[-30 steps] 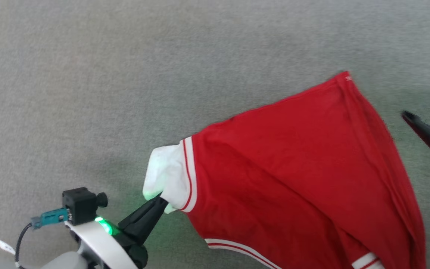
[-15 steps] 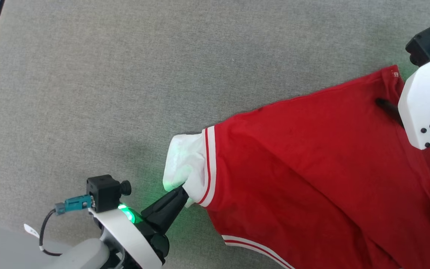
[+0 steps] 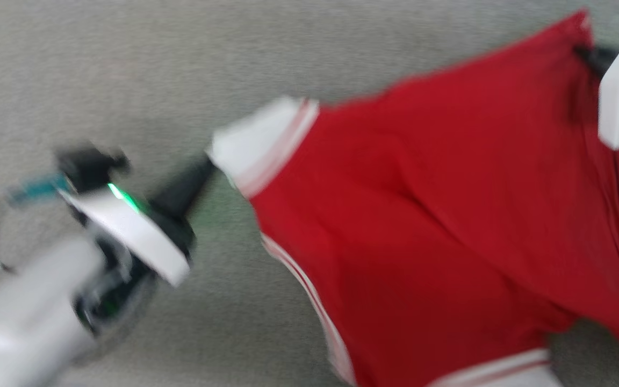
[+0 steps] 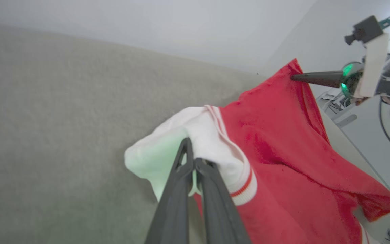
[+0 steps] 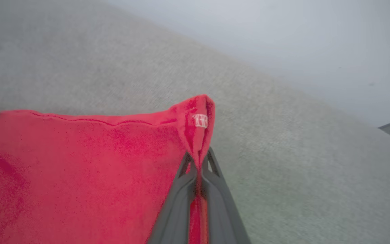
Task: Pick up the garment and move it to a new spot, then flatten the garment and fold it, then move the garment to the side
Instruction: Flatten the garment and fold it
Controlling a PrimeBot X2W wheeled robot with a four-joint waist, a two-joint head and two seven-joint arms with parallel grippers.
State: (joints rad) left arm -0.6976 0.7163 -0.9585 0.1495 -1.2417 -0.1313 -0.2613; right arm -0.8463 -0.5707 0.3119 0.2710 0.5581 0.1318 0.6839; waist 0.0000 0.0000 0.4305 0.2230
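Left fingers (image 4: 178,189) pinch the white sleeve (image 4: 168,135), right fingers (image 5: 178,200) clamp the hem corner (image 5: 195,115): I'm holding the garment (image 3: 449,215) stretched over the counter (image 3: 127,64) so it spreads flat.

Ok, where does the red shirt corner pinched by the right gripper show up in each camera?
Head view: the red corner is at the top right, blurred, against the right gripper.
Left wrist view: the corner is upper right of centre, at that gripper's tip.
Right wrist view: the corner is just above centre, rising from the shut fingers.
Shared landmark: the grey surface behind the garment.
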